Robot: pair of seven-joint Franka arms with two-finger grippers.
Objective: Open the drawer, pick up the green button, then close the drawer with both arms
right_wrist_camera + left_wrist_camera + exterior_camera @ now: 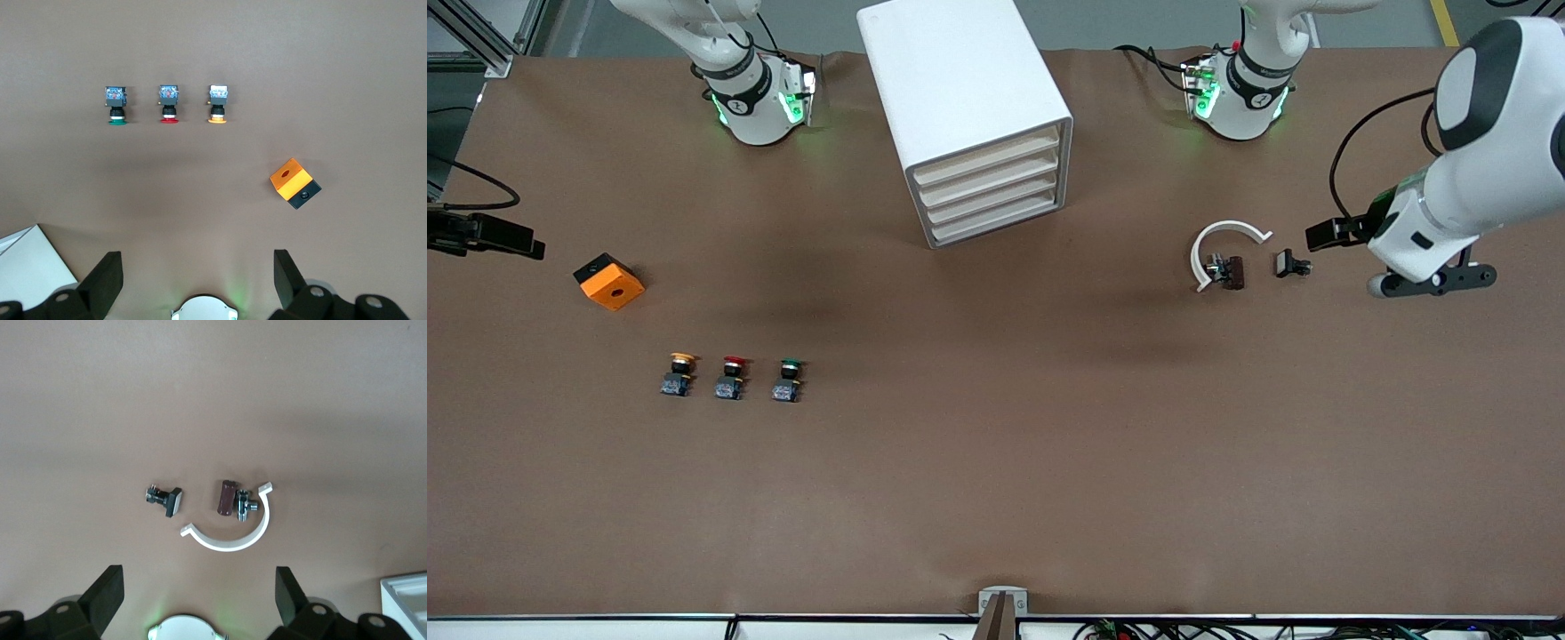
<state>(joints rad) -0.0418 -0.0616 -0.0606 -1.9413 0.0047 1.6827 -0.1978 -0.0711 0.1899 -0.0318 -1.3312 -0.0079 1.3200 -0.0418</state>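
Note:
The green-capped button (787, 378) stands on the table, the one of a row of three that is closest to the table's middle; it also shows in the right wrist view (116, 105). The white drawer cabinet (969, 107) stands between the arms' bases, with all its drawers (991, 187) shut. My left gripper (1432, 280) hangs open and empty over the left arm's end of the table (200, 587). My right gripper (489, 236) hangs open and empty over the right arm's end (198, 267), well apart from the button.
A red-capped button (731, 377) and a yellow-capped button (680, 373) stand beside the green one. An orange block (609, 282) lies near the right gripper. A white half-ring (1223, 249), a brown fitting (1230, 272) and a small black part (1291, 264) lie near the left gripper.

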